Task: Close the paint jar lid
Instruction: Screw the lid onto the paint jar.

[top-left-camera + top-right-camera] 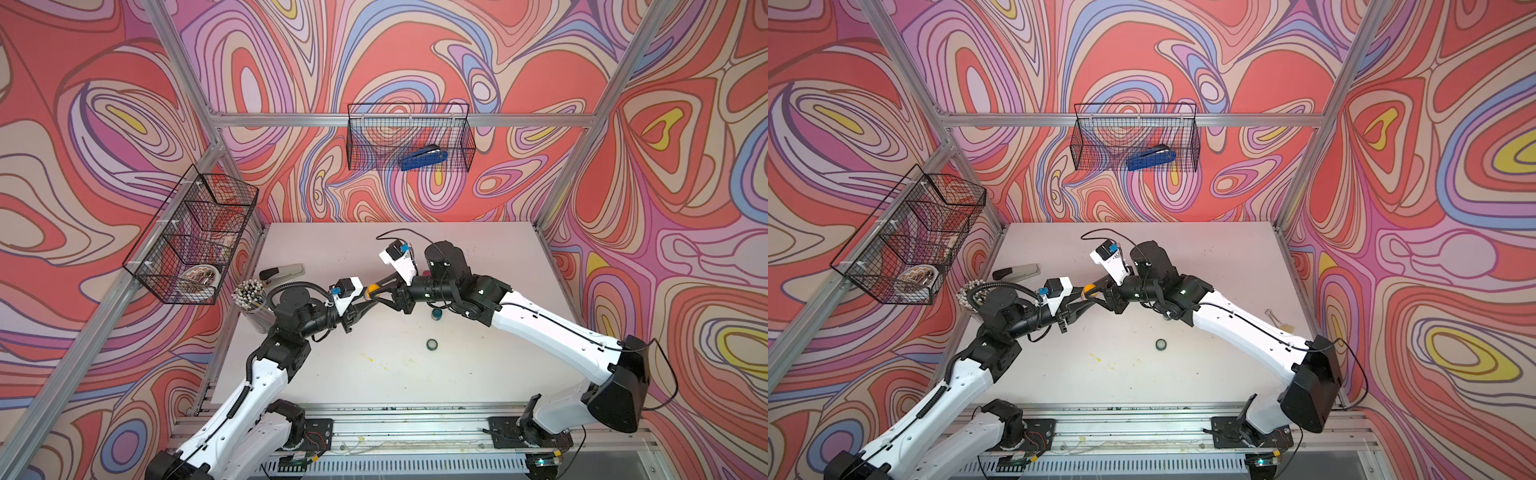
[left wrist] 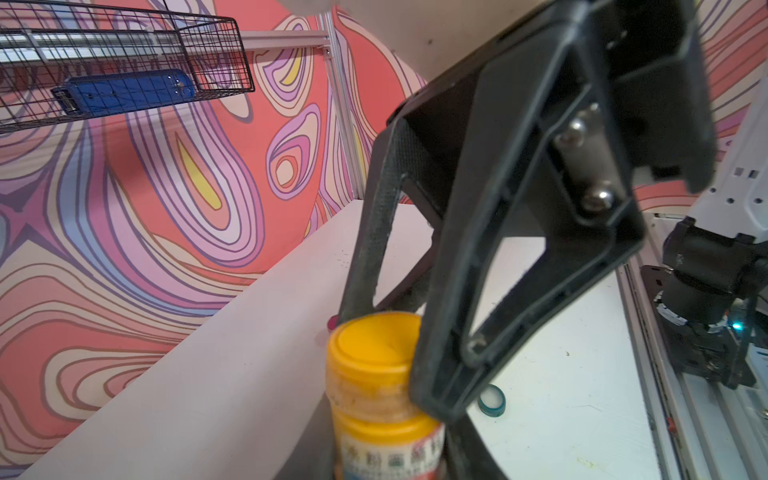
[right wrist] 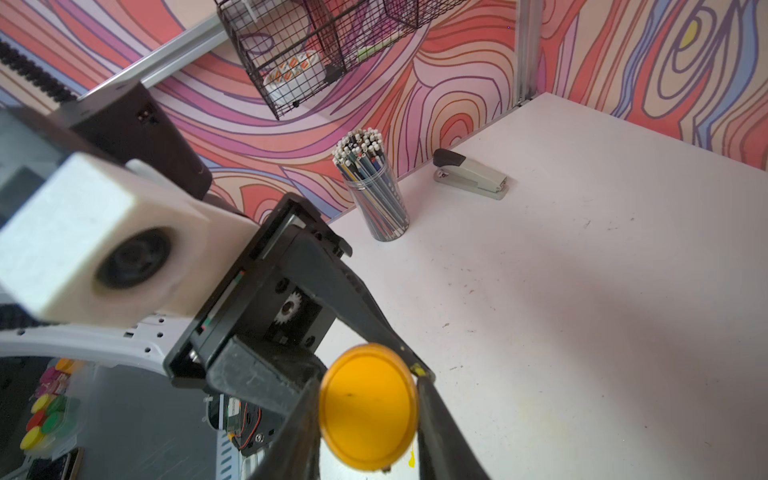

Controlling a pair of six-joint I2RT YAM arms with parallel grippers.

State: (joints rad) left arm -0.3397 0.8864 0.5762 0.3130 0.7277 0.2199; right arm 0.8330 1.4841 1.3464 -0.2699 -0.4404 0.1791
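**White Tabletop Cell: Jar Gripped at Both Ends**

White table [image 1: 478,374] stands inside walls printed with red, pink and lilac swirls.

1. Jar position: the yellow paint jar [image 2: 386,440] is held clear of the table, left of its middle, between the two arms.
2. Left side: the left gripper [image 1: 365,300] is clamped on the jar body.
3. Lid: the yellow lid [image 2: 370,349] sits on the jar mouth and faces the right arm. A pale band of neck shows between lid and body.
4. Right side: the right gripper [image 3: 368,380] has its two fingers pressed against opposite edges of the lid, jaws set at the lid's width.

Other items on the table:
- a loose teal cap [image 1: 432,344], nearer the arm bases than the grippers
- a teal pot [image 1: 437,314], partly under the right arm
- a pencil cup [image 3: 376,191] and a grey stapler [image 3: 471,176] near the left wall
- yellow paint marks [image 1: 365,357]

Wall fittings: a side basket [image 1: 191,237] and a rear basket [image 1: 409,137]; the rear one holds a blue stapler [image 1: 423,160].
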